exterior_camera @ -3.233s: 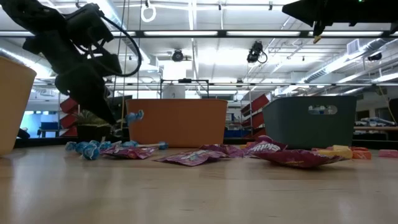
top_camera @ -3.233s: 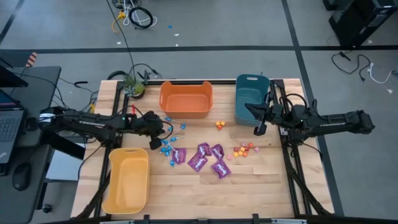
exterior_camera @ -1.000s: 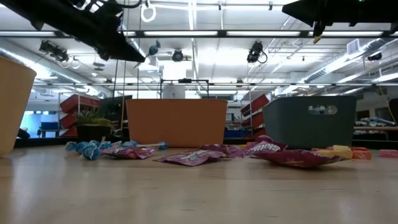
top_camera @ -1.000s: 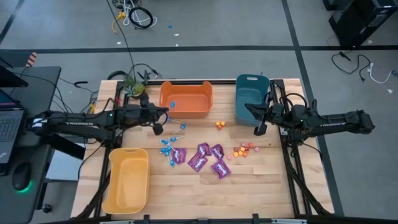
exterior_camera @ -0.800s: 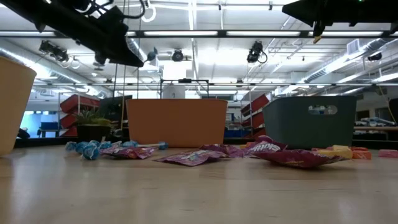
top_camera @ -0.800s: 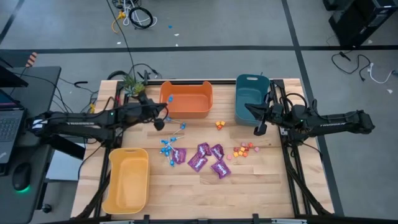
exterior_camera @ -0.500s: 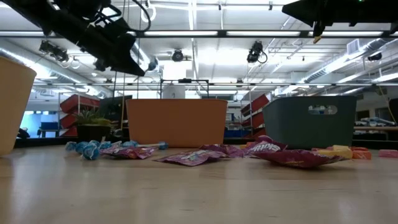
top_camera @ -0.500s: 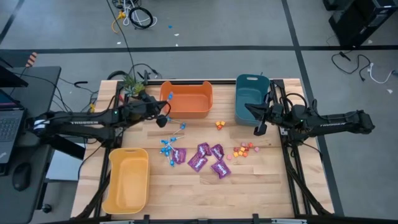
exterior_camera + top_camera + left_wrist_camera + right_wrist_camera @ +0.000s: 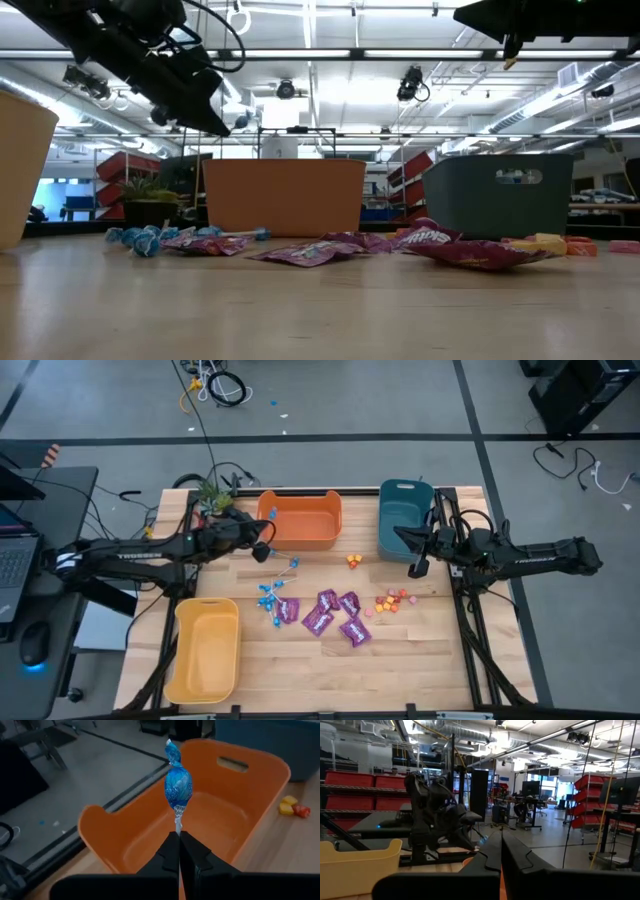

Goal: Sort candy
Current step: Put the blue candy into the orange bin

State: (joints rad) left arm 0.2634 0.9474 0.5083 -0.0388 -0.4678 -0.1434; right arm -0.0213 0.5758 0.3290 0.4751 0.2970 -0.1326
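Looked like a lab/workshop: red storage bins (image 9: 355, 781) on shelving, exposed ceiling ducts (image 9: 485, 740), strip lights, workstations with monitors.

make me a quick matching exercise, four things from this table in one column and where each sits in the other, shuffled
Things:
1. yellow bin
2. teal bin
3. purple packets
4. held lollipop

Places:
A. back right of the table
B. front left corner
C. pinched in the left gripper, over the orange bin
D. lying mid-table

Pairs: 1-B, 2-A, 3-D, 4-C
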